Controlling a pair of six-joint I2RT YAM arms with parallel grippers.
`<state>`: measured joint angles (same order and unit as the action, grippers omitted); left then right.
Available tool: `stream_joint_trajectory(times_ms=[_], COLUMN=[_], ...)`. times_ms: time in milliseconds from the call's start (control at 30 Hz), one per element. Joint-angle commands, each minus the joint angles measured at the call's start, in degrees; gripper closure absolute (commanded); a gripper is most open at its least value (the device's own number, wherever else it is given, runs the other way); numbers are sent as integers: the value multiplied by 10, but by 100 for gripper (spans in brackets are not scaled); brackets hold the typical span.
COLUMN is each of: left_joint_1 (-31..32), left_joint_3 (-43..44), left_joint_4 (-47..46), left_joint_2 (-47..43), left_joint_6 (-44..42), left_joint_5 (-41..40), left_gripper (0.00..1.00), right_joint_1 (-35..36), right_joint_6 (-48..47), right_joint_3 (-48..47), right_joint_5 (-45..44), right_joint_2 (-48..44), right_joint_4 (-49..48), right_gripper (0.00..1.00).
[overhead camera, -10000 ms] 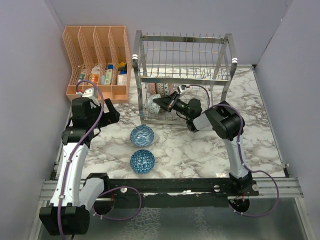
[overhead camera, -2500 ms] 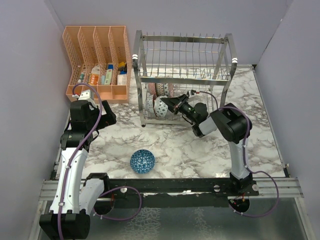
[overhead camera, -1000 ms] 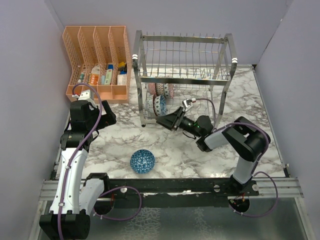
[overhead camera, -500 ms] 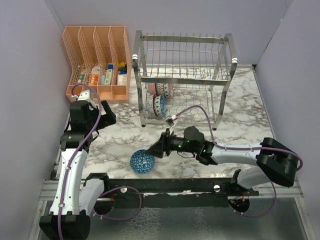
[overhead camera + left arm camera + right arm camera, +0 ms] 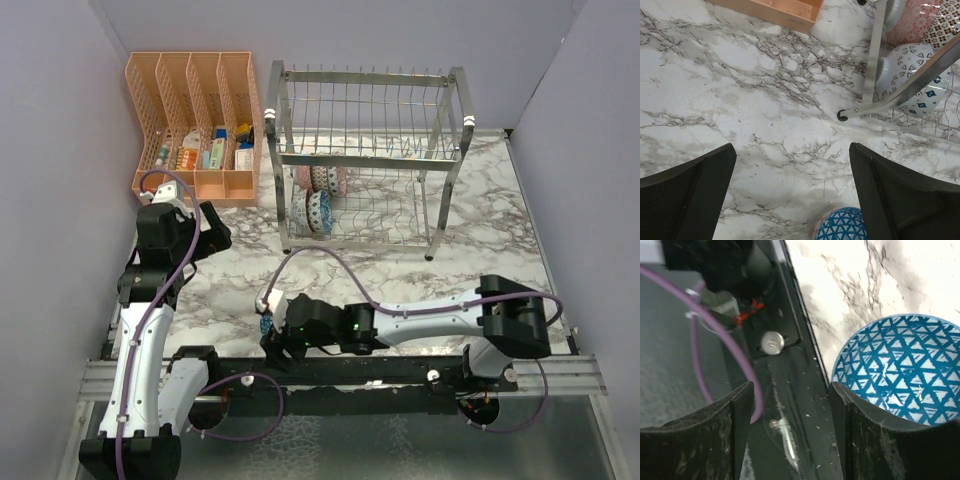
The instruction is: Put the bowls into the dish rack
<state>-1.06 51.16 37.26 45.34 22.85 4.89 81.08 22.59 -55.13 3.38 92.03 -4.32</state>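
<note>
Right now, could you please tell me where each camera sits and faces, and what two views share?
Top external: above and behind the arms, looking down on table and dish rack; both arms show.
Left wrist: looks down at table and rack foot; left pincer below.
Right wrist: low at the near edge, facing the blue bowl; right pincer below.
Shared: both wrist views show the blue bowl.

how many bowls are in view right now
5. On the lower tier of the shiny metal wire dish rack: pink-red bowl, brown-patterned bowl, pale-backed bowl, dark-and-white bowl. The blue triangle-patterned bowl sits on the marble table near its front edge. Rack wires may hide more.
</note>
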Motion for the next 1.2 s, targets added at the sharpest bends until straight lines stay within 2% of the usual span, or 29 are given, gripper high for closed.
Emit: stream_joint_trajectory(times_ms=[0, 300, 467, 633, 767, 900, 1000, 1167], left_joint_1=[-2, -2, -2, -2, -2, -2, -2, -2], left_joint_3=[19, 14, 3, -5, -5, -7, -9, -7], left_joint_4=[11, 9, 3, -3, -4, -5, -7, -5], left_joint_2=[-14, -14, -14, -13, -13, -13, -12, -16], left_joint_6=[2, -4, -4, -3, -4, -3, -2, -2], left_joint_5=[-7, -9, -9, -5, -6, -5, -4, -3], left_gripper=[1, 1, 1, 1, 1, 1, 1, 1], right_joint_1=[14, 21, 21, 21, 22, 22, 22, 22], right_joint_6=[-83, -116, -115, -113, -110, -102, -94, -72], right_joint_3=[-68, -98, -89, -78, -71, -64, -61, -54], right_joint_5=[-57, -129, -137, -131, -132, -134, -141, -166], right_joint_2=[72, 113, 116, 115, 112, 108, 105, 85], right_joint_4=[135, 164, 164, 160, 159, 158, 161, 163], right_gripper=[38, 41, 55, 60, 82, 86, 98, 99])
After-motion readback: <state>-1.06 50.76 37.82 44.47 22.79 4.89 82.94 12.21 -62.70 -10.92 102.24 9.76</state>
